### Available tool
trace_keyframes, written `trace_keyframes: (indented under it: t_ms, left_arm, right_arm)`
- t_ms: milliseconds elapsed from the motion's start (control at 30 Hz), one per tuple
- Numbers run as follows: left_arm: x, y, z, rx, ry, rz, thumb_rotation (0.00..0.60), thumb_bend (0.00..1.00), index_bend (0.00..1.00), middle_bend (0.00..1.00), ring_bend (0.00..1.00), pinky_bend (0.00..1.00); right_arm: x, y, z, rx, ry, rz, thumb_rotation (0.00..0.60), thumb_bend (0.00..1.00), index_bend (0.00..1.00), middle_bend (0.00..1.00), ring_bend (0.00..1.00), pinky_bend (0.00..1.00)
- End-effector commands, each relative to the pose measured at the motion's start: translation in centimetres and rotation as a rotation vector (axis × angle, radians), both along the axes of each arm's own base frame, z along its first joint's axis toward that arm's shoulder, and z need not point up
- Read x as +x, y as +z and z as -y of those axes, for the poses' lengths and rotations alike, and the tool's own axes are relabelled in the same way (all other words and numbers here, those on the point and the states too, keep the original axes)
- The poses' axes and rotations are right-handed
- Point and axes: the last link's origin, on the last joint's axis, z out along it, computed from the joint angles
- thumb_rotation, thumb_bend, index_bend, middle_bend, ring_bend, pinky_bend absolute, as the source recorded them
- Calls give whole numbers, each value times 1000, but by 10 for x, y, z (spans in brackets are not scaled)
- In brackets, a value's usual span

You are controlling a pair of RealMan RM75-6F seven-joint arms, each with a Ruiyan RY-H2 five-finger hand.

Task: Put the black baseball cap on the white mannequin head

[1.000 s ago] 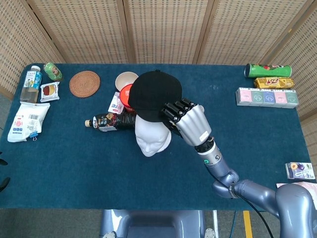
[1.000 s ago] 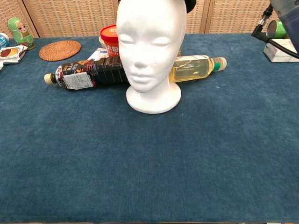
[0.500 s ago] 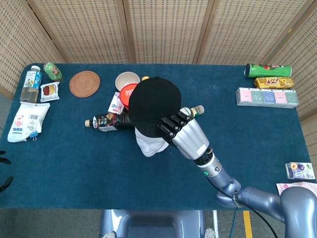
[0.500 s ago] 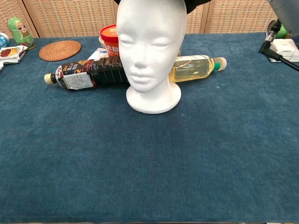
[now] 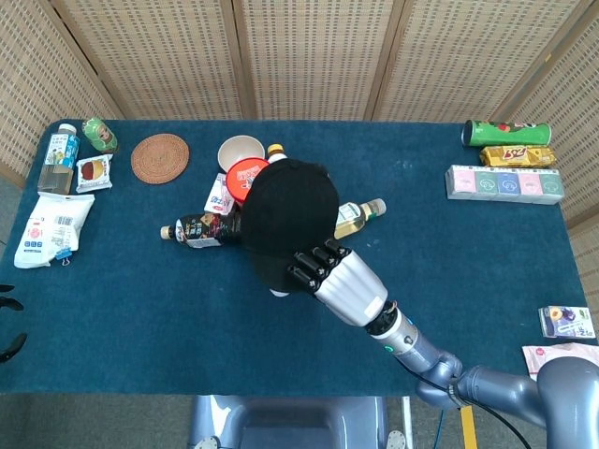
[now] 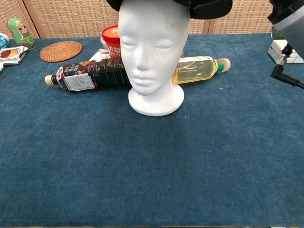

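The black baseball cap [image 5: 285, 215] sits over the top of the white mannequin head [image 6: 152, 52], which stands upright at the table's middle. In the head view the cap hides nearly all of the head. In the chest view only the cap's lower edge [image 6: 209, 7] shows, above the forehead and out to the right. My right hand [image 5: 332, 281] grips the cap's near edge from the front right. Three dark fingertips of my left hand [image 5: 7, 325] poke in at the left edge, apart and holding nothing.
A dark bottle [image 5: 201, 229] and a yellow bottle [image 6: 199, 69] lie behind the mannequin head, with a red cup [image 6: 111, 40] and a bowl [image 5: 239, 150] beyond. A woven coaster [image 5: 160, 158] and snack packs [image 5: 51, 229] are at the left; boxes [image 5: 505, 182] and a green can [image 5: 505, 132] at the right.
My right hand drew the cap forward and down over the mannequin head, covering the white face in the head view. The cap's edge has dropped into the chest view.
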Motion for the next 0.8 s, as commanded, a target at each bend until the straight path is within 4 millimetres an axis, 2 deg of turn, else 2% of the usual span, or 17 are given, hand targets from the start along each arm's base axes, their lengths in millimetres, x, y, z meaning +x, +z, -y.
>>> trace_keyframes:
  t_ms: [33,167,367,467,600,800]
  left_arm:
    - [-1,0,1,-1,4,0,600,252,387,240,190,239]
    - [-2,1,1,2,6,2,600,252,387,240,190,238]
    - [-4,2,3,7,16,2,600,251,387,240,190,237]
    - [-5,3,4,13,20,1,600,252,387,240,191,236]
    - [-6,3,4,13,21,1,600,252,387,240,191,230]
    - [-5,3,3,10,19,2,600,251,388,240,190,225]
  right_arm:
    - [-1,-4,-4,17,4,-15,600,592,862,711,724,707]
    - [-1,-8,-9,40,15,-34,600,586,851,705,714,706]
    - [-2,-12,-11,55,21,-61,600,528,762,675,677,696]
    - [-3,-11,-11,57,16,-69,600,458,680,642,653,685]
    - [-3,-8,-10,53,-1,-72,600,389,535,545,576,649]
    - [-6,-6,-11,52,-40,-100,600,348,278,363,403,492]
